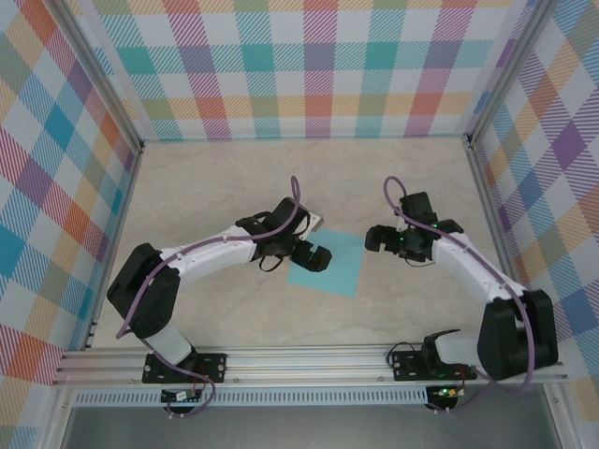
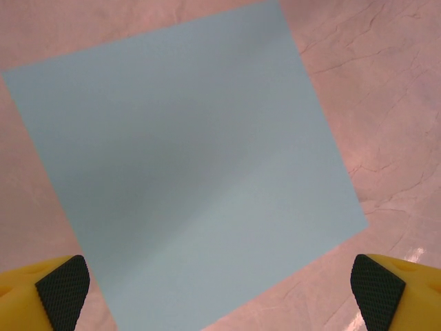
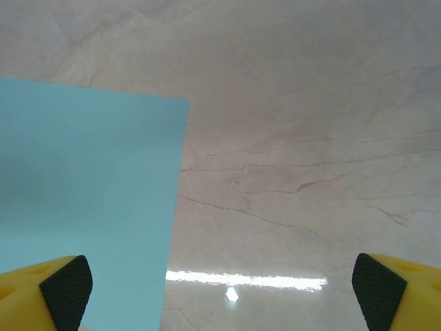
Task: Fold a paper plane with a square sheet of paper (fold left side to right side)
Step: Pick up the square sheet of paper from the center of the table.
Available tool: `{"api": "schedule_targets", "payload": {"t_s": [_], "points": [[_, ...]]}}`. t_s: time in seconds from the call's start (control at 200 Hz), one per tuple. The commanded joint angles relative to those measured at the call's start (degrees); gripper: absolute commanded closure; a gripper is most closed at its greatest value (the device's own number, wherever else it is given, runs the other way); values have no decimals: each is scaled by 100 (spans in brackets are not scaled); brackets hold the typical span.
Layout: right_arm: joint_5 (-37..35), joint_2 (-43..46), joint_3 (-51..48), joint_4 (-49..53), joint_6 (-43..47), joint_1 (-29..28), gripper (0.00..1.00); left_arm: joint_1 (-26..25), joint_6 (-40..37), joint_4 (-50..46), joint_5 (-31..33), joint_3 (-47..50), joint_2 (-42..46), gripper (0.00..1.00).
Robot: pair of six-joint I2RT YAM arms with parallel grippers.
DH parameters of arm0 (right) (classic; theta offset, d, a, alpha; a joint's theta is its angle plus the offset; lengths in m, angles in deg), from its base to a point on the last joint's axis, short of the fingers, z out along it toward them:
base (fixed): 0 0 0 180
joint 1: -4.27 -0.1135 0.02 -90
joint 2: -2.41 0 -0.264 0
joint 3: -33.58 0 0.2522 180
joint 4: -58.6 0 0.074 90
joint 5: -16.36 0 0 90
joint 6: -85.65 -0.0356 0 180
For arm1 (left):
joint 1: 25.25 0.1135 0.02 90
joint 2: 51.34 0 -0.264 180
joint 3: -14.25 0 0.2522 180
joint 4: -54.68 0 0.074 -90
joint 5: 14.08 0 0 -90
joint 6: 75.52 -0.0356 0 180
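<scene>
The square sheet of paper lies flat and unfolded on the table, light turquoise, turned slightly askew. My left gripper hovers over its left edge, open and holding nothing. In the left wrist view the sheet spreads below the open gripper, whose yellow fingertips stand wide apart. My right gripper hangs just right of the sheet, open and empty. In the right wrist view the sheet's right edge lies between the fingertips of the open gripper.
The tabletop is pale marble-patterned. Plaid walls close the back and both sides. An aluminium rail carrying both arm bases runs along the near edge.
</scene>
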Motion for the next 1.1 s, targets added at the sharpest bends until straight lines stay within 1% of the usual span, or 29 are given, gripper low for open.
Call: {"api": "schedule_targets", "payload": {"t_s": [0.0,0.17,0.35,0.435,0.64,0.91,1.095], "points": [[-152,-528,402,-505,-157,-206,0,80,776,182,-484,125,-162,0],[-258,-1512,1002,-534,-200,-465,0,105,1010,145,-591,199,-364,0],[-453,-2182,1535,-333,-227,-734,0,97,1141,172,-709,307,-475,0],[-512,-2318,1591,-375,-323,-789,0,97,1136,-29,-697,258,-604,0],[-634,-2672,1717,-235,-352,-981,0,85,1166,-1,-686,384,-701,0],[-528,-2891,1646,-171,-551,-1369,0,63,1163,-12,-629,475,-765,0],[-295,-2855,1630,-159,-638,-1569,0,31,1181,-8,-641,486,-875,0]]}}
